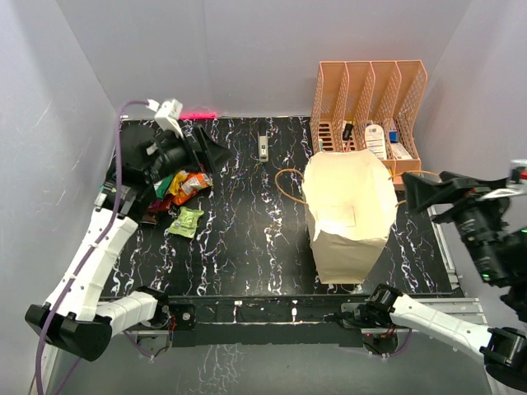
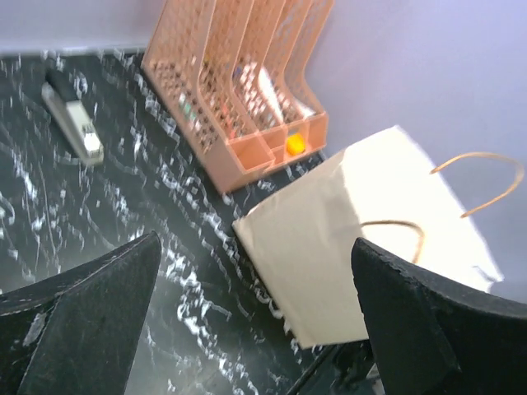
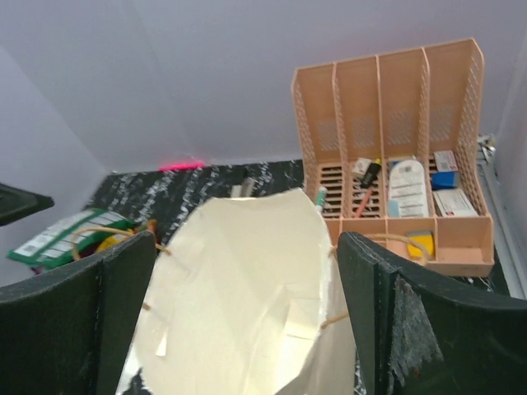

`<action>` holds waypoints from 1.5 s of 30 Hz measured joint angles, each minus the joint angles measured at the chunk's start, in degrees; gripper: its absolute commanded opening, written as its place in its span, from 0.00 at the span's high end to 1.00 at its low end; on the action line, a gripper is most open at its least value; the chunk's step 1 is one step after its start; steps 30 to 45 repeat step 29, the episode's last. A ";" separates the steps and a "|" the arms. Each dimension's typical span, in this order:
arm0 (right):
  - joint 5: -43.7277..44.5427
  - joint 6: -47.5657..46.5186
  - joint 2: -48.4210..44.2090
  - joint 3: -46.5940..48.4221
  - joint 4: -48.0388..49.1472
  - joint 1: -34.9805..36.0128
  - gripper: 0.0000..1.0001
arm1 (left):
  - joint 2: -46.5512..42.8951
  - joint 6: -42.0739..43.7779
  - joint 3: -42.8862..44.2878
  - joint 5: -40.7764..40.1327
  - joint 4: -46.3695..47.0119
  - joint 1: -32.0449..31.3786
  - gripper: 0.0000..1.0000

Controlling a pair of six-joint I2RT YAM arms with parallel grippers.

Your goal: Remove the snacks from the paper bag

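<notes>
Right gripper has its jaws spread wide, framing the mouth of the paper bag without clamping anything. Left gripper is likewise wide apart, gripping nothing.

The paper bag stands on the right half of the black marbled table, just in front of the peach file organiser. Through its open top only cream paper walls show. The organiser's slots hold white bottles, a pen, a blue box and a yellow item in the front tray. The snacks lie heaped at the table's left edge, well apart from the bag, with a green packet just in front of the pile.

Only the top view shows the heap whole, while the right wrist view catches a green packet and some yellow-orange packaging past the bag's rim. The left wrist view alone shows the stapler closely, along with the bag's outer side and a cord handle.

The left arm reaches up the left side, its wrist above the snacks and its gripper aimed right. The right arm bends out beyond the right edge, its gripper pointing left beside the bag's top.
</notes>
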 measured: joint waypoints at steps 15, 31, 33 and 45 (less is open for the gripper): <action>-10.51 -5.38 5.25 12.92 11.23 0.00 0.02 | -4.63 0.55 20.61 -4.22 -5.53 0.00 0.02; -9.60 -4.74 7.50 13.18 15.98 0.00 0.02 | -9.46 4.31 22.82 -12.02 -6.34 0.00 0.02; -9.60 -4.74 7.50 13.18 15.98 0.00 0.02 | -9.46 4.31 22.82 -12.02 -6.34 0.00 0.02; -9.60 -4.74 7.50 13.18 15.98 0.00 0.02 | -9.46 4.31 22.82 -12.02 -6.34 0.00 0.02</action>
